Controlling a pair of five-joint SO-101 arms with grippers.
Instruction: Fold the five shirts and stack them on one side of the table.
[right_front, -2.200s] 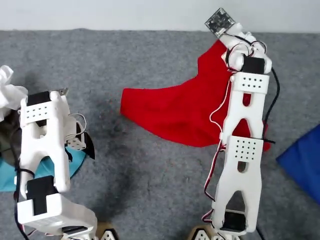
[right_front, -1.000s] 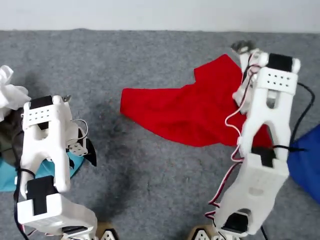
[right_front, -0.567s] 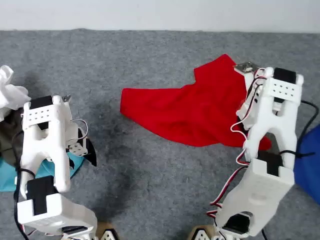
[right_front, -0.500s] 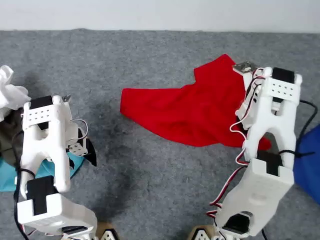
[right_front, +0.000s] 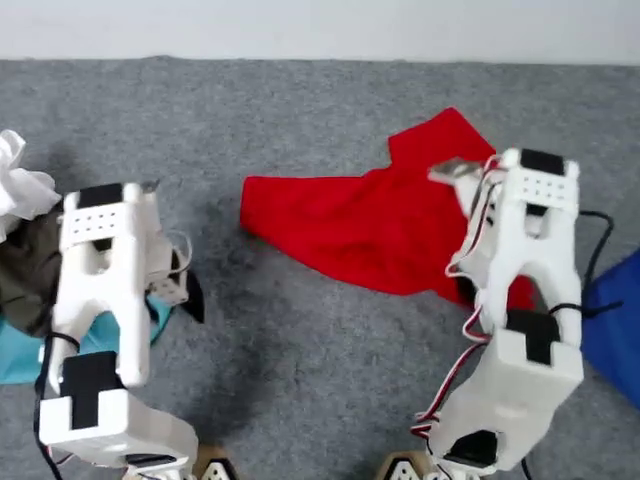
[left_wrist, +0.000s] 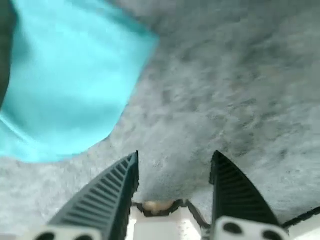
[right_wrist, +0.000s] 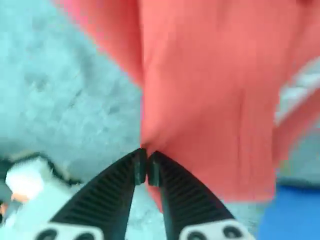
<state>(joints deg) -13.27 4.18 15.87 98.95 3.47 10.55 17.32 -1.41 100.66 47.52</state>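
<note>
Two arms: right gripper (right_wrist: 146, 162) clamping right edge of crumpled red fabric shirt (right_front: 360, 225), likely readying fold; left gripper (left_wrist: 172, 167) hovering, fingers spread, beside flat teal shirt (left_wrist: 65, 85).

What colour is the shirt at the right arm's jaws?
Plain red, no pattern. The shirt shows best in the high view, spread on the grey table.

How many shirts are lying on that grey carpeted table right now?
5: a red cloth shirt spread in the middle, a blue shirt at the right edge, and at the left a crumpled white shirt, a dark shirt and a turquoise shirt, partly hidden under the left arm.
</note>
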